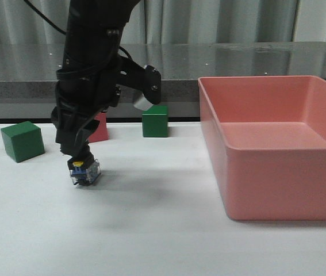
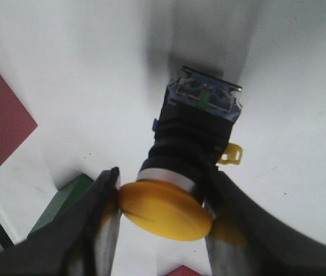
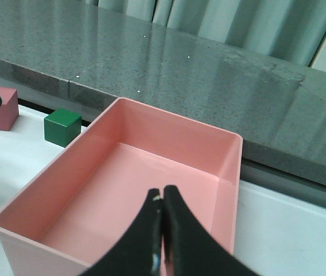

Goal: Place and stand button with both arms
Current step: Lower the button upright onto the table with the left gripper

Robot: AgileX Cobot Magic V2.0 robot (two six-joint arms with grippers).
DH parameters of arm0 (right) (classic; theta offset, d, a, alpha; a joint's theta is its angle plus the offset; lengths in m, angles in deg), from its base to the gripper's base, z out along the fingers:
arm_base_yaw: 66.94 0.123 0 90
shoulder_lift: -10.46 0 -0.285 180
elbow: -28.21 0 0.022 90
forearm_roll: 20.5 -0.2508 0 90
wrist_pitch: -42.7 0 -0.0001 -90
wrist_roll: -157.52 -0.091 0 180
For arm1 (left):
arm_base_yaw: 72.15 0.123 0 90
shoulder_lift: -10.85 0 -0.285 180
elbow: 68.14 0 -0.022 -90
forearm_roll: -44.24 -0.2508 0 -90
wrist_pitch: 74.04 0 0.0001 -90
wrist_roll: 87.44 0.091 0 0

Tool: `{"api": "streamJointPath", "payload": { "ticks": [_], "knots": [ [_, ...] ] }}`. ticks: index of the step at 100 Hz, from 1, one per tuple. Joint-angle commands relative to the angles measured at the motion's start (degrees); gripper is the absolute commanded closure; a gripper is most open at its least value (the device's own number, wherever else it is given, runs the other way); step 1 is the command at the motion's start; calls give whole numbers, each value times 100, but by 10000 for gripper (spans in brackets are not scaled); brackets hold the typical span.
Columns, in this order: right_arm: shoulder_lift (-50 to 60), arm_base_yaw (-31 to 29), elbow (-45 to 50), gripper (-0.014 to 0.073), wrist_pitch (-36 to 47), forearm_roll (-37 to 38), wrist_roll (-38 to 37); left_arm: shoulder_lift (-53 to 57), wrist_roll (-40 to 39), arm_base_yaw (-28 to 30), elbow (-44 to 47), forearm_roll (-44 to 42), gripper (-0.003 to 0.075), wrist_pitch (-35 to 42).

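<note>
The button (image 1: 85, 172) is upright with a slight tilt on the white table, left of centre, its clear-blue base down at the surface. In the left wrist view its yellow cap (image 2: 165, 210) sits on top of the black body (image 2: 188, 138). My left gripper (image 1: 77, 154) comes down from above, and its fingers (image 2: 102, 218) press both sides of the cap, so it is shut on the button. My right gripper (image 3: 163, 194) is shut on nothing and points nearly level toward the pink bin (image 3: 174, 117). The right arm is out of the front view.
The big pink bin (image 1: 266, 148) fills the right side of the table. A green cube (image 1: 22, 141) lies left of the button. A pink cube (image 1: 99, 127) and another green cube (image 1: 154, 121) lie behind it. A dark counter ledge (image 1: 237, 86) runs along the back.
</note>
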Motion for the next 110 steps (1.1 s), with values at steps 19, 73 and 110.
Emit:
{"api": "streamJointPath", "payload": {
  "ticks": [19,73,110],
  "knots": [
    [-15,-27,-152,670,516,-20,5,22,-66,-36,-124,-292,740,-204],
    [-15,-27,-152,670,559,-20,5,-32,-375,-36,-172,-401,547,-362],
    [-15,-27,-152,670,565,-20,5,86,-375,-36,-172,-373,255,-405]
  ]
}}
